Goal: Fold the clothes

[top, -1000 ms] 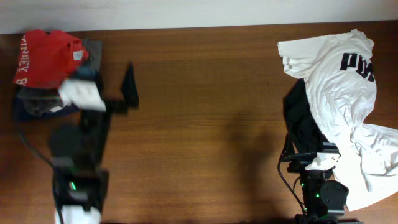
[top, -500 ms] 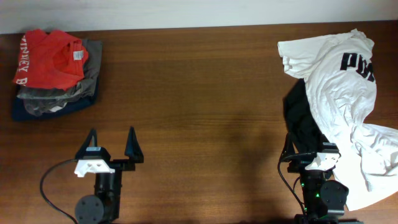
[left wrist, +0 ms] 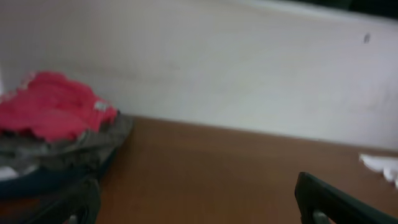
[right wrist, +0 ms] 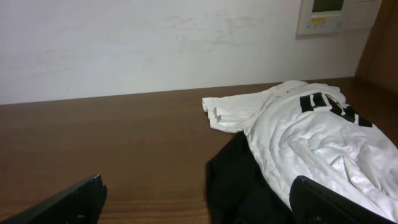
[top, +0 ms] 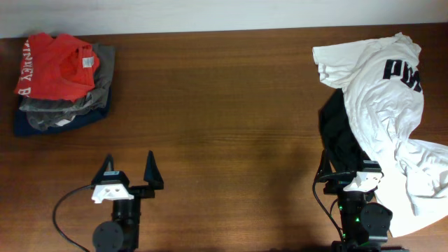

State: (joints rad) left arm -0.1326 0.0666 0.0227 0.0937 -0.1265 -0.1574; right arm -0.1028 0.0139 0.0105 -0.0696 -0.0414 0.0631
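Note:
A folded red-orange T-shirt (top: 56,66) with white lettering lies on top of a stack of grey and dark blue garments (top: 59,112) at the far left; it also shows in the left wrist view (left wrist: 53,112). A white T-shirt (top: 381,105) with black letters lies crumpled at the right, partly over a black garment (top: 339,136). My left gripper (top: 129,171) is open and empty, raised over the table near the front, well short of the stack. My right gripper (top: 343,162) is open and empty at the near edge of the black garment (right wrist: 249,180), with the white T-shirt (right wrist: 311,130) just beyond.
The brown wooden table (top: 231,105) runs to a white wall (right wrist: 155,43) at the back. A wall panel (right wrist: 326,15) hangs at the upper right in the right wrist view. A black cable (top: 63,210) loops beside the left arm's base.
My left arm has drawn back from the stack at the far left to the front of the table, open and empty. The red-orange T-shirt stays on the stack. The right arm has not moved.

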